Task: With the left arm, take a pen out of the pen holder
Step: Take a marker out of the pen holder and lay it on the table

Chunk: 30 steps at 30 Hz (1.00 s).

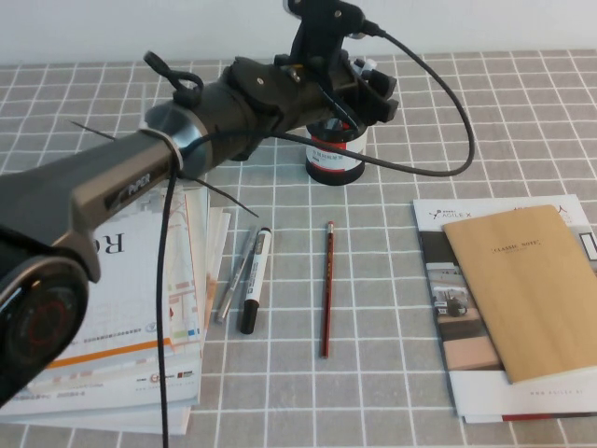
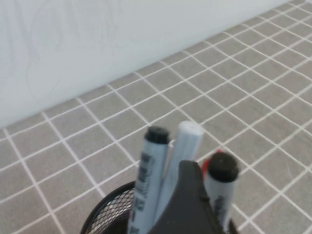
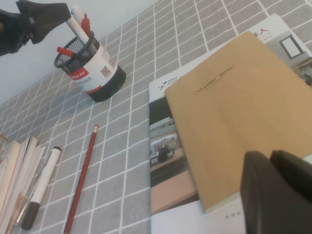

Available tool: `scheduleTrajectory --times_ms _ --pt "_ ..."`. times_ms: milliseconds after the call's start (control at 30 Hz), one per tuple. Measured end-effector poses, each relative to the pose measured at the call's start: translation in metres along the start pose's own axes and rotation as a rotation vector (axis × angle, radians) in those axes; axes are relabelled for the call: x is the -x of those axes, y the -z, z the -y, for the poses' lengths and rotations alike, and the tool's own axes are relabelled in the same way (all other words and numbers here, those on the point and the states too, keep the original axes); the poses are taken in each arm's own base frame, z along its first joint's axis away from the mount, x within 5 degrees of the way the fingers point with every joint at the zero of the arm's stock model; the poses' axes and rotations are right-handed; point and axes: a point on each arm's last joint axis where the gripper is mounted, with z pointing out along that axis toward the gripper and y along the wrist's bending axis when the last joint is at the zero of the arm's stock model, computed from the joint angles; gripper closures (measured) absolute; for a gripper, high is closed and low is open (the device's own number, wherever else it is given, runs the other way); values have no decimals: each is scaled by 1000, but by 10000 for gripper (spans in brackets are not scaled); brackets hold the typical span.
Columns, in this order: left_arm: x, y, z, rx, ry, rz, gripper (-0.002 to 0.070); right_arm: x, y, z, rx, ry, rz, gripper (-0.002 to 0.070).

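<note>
The black mesh pen holder (image 1: pixel 336 157) with a red and white label stands at the back middle of the table. My left gripper (image 1: pixel 368 86) hangs right over it, among the pen tops. In the left wrist view one dark finger (image 2: pixel 187 200) shows between a grey marker with a black cap (image 2: pixel 150 175), a white pen (image 2: pixel 184 144) and a black-capped marker with red on it (image 2: pixel 222 178). The other finger is out of that view; the jaws stand open and nothing is gripped. My right gripper (image 3: pixel 272 157) is shut, clear of the brown notebook (image 3: pixel 234 107).
A black marker (image 1: pixel 254 280), a silver pen (image 1: pixel 233 278) and a red pencil (image 1: pixel 327 289) lie on the tiled mat in front of the holder. Stacked booklets (image 1: pixel 140 308) lie at the left. The notebook (image 1: pixel 527 289) rests on brochures at the right.
</note>
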Motion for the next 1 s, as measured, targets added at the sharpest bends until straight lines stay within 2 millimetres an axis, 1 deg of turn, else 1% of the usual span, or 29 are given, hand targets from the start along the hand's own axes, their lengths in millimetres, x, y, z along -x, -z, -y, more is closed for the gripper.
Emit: scheduleTrajectory --times_ms 167,267,500,600,633,867,933,1000 --pt "-14 -12 -4 45 53 -7 182 0 0 0 0 0 0 689" --pt "-19 -18 -5 47 83 -9 181 0 0 0 0 0 0 689" --pt "-20 -29 -7 54 139 11 181 0 0 0 0 0 0 689" --pt "-20 -29 -7 56 143 14 210 0 0 0 0 0 0 689" --pt "-20 -29 -7 56 143 14 235 0 0 0 0 0 0 689" --pt "-20 -29 -7 56 142 15 498 0 0 0 0 0 0 689" --pt "-20 -29 -7 56 133 14 543 0 0 0 0 0 0 689" --pt "-20 -29 -7 56 122 14 557 0 0 0 0 0 0 689"
